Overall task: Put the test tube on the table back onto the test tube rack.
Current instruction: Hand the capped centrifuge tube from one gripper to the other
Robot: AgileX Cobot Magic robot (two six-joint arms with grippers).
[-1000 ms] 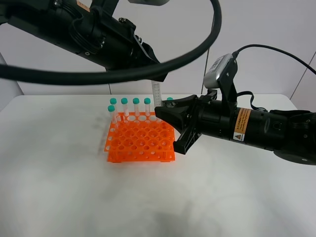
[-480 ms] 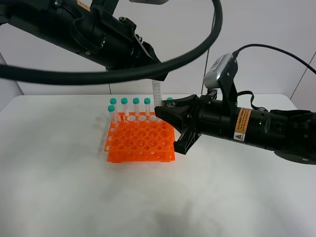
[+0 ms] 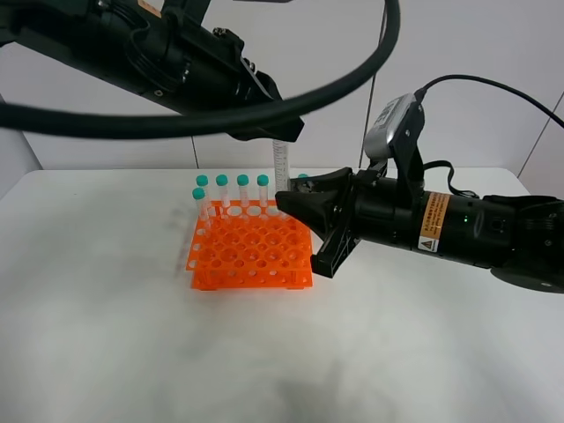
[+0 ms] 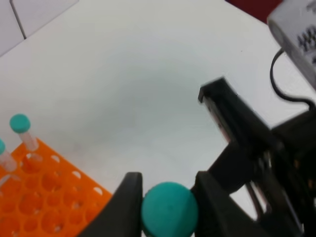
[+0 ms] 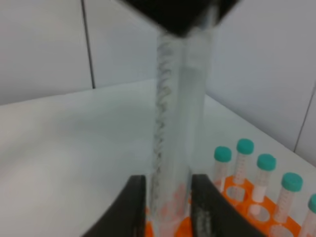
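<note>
I'm getting bright, even light from above; soft grey shadows pool on the table [image 3: 106,335]. My right wrist view is blurry, the test tube [image 5: 173,123] smeared up close.

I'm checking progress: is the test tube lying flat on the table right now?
No, the test tube hangs upright by the test tube rack, its teal cap pinched in the left claw.

Nothing here can be read outright. The right arm [image 3: 476,231] wears an orange and yellow warning label [image 3: 429,225] with a triangle sign, its print too fine to make out. The test tube [image 5: 173,123] carries a printed graduation scale [image 5: 162,98] down its side, numerals blurred. The silver camera housing [image 4: 296,19] bears dark lettering [image 4: 305,37], which is illegible.
</note>
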